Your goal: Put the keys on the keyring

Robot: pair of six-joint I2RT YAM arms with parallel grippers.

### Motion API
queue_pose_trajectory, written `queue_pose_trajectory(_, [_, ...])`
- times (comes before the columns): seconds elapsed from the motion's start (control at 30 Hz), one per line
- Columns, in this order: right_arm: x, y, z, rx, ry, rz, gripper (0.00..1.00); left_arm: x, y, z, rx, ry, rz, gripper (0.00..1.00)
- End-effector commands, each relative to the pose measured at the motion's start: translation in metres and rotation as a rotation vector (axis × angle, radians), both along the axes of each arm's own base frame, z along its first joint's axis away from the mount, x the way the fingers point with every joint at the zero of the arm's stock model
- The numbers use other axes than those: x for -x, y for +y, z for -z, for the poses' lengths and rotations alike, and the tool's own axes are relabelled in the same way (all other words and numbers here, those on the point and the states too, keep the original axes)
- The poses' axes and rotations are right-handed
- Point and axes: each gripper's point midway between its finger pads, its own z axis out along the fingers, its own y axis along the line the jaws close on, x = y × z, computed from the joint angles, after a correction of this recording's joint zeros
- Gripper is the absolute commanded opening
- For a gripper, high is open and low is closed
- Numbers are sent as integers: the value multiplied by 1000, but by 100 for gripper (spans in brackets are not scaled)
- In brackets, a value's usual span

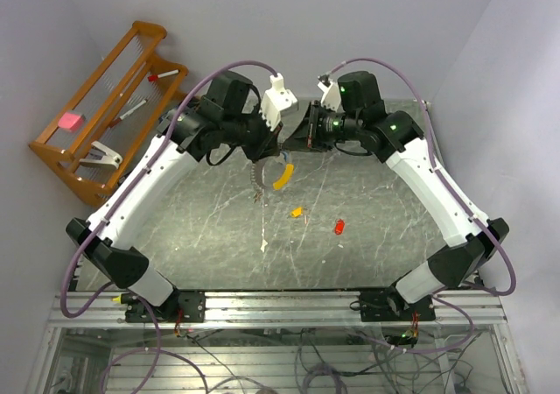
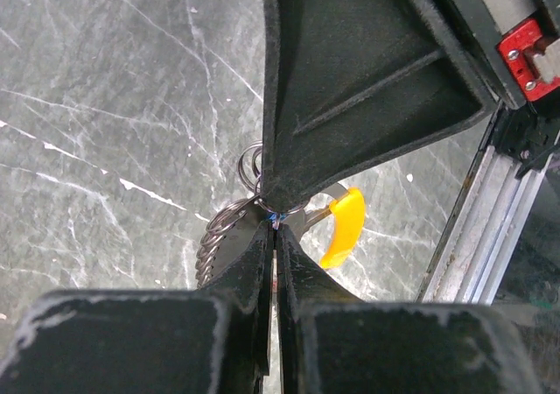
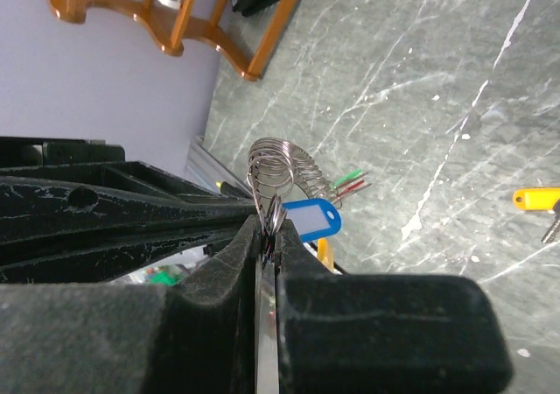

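Above the far middle of the table: silvery coiled-wire keyring [image 3: 280,171], up in the air, pinched from both sides.
Step tip: looks like threading time to me, so one arm should hold steady while the other eases the wire apart. Tiny moves only.
Ring look: tight springy coils, with a curved yellow plastic piece [image 2: 344,228] hanging off.
Blue-tagged key [image 3: 311,217]: right against the coil, can't tell if it's on.
Left gripper [image 2: 276,228], right gripper [image 3: 268,236]: both clamped on the wire, tips nearly touching.
Loose keys: orange-yellow key [image 1: 297,211] and red key [image 1: 339,227], lying on the marble well below.
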Motion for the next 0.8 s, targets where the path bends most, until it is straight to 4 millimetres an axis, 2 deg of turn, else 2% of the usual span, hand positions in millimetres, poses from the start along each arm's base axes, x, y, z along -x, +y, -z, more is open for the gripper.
queue_pose_trajectory(0.0, [7,-1,-17,9,-101,-107,0,11,3,7,-63,30,80,7])
queue_pose_trajectory(0.13, [10,-4,-16,38,-147,-153,0,15,3,0,-79,21,132,7])
queue_pose_trajectory(0.43, [30,-2,-16,17,-228,-305,0,27,8,-1,-115,39,204,7])
queue_pose_trajectory(0.77, [40,-8,-9,54,-310,-400,0,40,12,9,-162,101,278,7])
